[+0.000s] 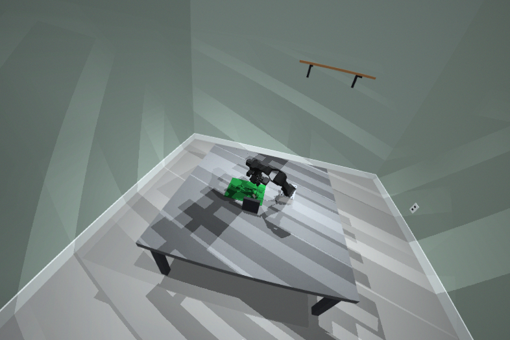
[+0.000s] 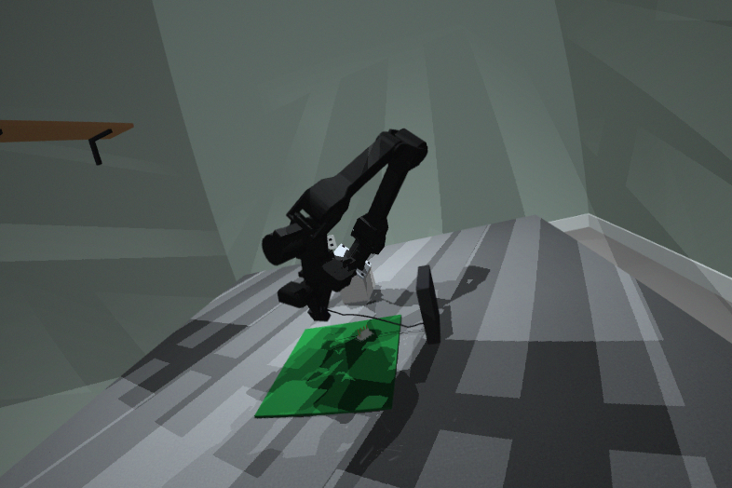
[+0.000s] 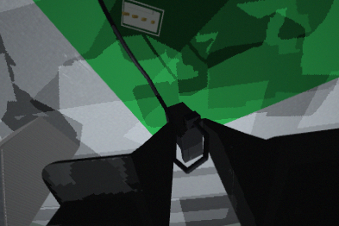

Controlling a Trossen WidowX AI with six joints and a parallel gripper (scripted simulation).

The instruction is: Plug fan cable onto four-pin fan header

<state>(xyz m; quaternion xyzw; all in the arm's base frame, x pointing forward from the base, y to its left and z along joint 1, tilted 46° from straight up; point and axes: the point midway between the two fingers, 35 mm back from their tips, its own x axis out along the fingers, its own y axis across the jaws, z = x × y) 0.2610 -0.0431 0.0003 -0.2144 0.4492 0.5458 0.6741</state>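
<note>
The green board (image 1: 233,183) (image 2: 283,402) (image 3: 325,39) lies flat on the table. The pale four-pin header (image 2: 361,338) (image 3: 141,18) stands on it, with its pins showing at the upper left of the wrist view. My gripper (image 2: 318,316) (image 3: 186,126) is shut on the small black plug (image 3: 191,144) and holds it raised, near the board's edge in the wrist view and off to one side of the header. The black cable (image 2: 372,316) (image 3: 137,66) runs from the plug past the header toward the fan (image 1: 250,205) (image 2: 427,305). The fingers hide part of the plug.
The fan stands upright beside the board, close to the header's side. A grey block (image 2: 358,289) (image 3: 36,160) stands under the arm's base. The grey table (image 1: 239,248) carries everything. A wooden shelf (image 1: 335,69) (image 2: 50,130) is on the wall. Strong patchy shadows cross the board.
</note>
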